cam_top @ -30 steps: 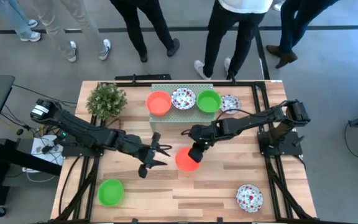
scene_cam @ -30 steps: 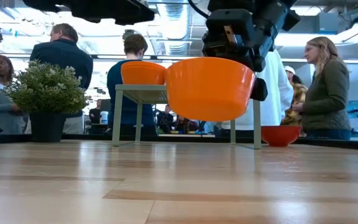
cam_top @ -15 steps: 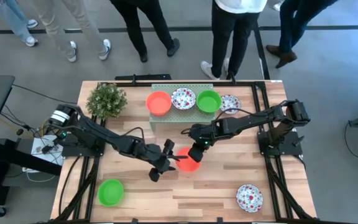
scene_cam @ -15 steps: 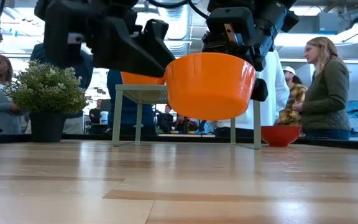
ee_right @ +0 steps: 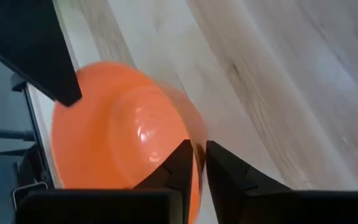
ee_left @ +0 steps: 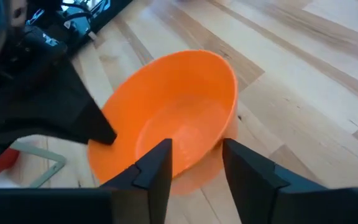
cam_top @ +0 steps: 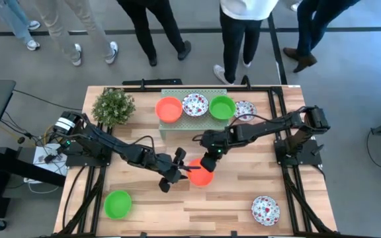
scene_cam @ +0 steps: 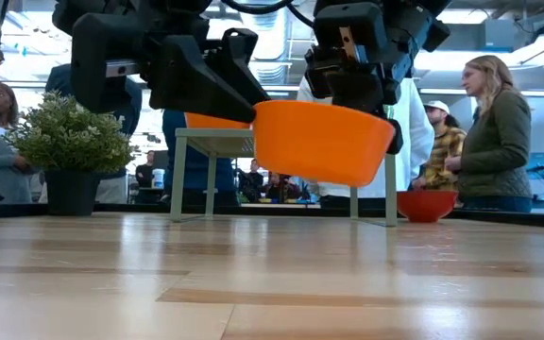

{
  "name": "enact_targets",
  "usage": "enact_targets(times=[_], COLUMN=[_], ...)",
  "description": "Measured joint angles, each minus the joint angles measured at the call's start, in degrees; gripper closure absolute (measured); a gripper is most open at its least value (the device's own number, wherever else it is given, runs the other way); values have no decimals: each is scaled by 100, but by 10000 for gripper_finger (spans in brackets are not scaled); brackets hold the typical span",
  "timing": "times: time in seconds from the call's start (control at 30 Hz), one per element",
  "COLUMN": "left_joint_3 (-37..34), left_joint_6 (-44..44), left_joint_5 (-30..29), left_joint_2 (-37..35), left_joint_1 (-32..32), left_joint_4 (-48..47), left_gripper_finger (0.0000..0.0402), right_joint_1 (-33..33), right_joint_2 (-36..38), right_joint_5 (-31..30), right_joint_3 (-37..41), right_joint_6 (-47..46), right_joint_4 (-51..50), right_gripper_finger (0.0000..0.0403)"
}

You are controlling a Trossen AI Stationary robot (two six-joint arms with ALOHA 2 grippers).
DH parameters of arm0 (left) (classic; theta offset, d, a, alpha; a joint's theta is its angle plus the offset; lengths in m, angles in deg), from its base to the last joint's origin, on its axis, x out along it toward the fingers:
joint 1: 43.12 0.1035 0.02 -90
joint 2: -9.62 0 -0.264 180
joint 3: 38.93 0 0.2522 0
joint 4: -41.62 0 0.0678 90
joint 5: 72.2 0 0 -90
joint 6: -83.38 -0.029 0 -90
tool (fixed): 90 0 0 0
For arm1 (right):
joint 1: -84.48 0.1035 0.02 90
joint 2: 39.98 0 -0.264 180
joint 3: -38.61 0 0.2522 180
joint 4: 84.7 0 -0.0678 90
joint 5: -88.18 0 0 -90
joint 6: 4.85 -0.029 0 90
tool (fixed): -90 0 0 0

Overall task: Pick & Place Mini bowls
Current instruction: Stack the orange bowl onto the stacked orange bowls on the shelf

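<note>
Orange mini bowl (cam_top: 201,174): held above the table's middle, tilted, clear of the wooden table (cam_top: 230,205); right gripper (ee_right: 199,163) pinches its rim between nearly closed fingers; left gripper (ee_left: 196,163) straddles the opposite rim, fingers spread, one inside and one outside, grip not confirmed. Rack (cam_top: 194,119): orange, floral and green bowls on top; green bowl (cam_top: 118,203) and floral bowl (cam_top: 265,209) on table.
</note>
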Motion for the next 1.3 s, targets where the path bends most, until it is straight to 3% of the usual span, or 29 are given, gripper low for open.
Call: enact_targets(times=[0.13, 0.3, 0.47, 0.7, 1.07, 1.3], left_joint_3=[0, 0, 0, 0, 0, -2], left_joint_6=[0, -3, -4, -26, 165, 745], left_joint_5=[50, 65, 81, 336, 538, 732], left_joint_2=[20, 31, 31, 27, 27, 31], left_joint_1=[-3, -3, -4, -15, -81, -303], left_joint_4=[4, 23, -4, 9, -71, -434], left_gripper_finger=[289, 311, 331, 391, 393, 394], right_joint_1=[-50, -106, -117, -120, -113, -92], right_joint_2=[0, 2, 2, 0, 2, 2], right_joint_5=[9, 180, 210, 425, 464, 495], right_joint_3=[0, 11, 10, 11, -2, -2], right_joint_6=[2, 159, 57, 72, 94, 271], right_joint_4=[186, 128, 260, 653, 1017, 1015], right_gripper_finger=[358, 395, 382, 392, 307, 277])
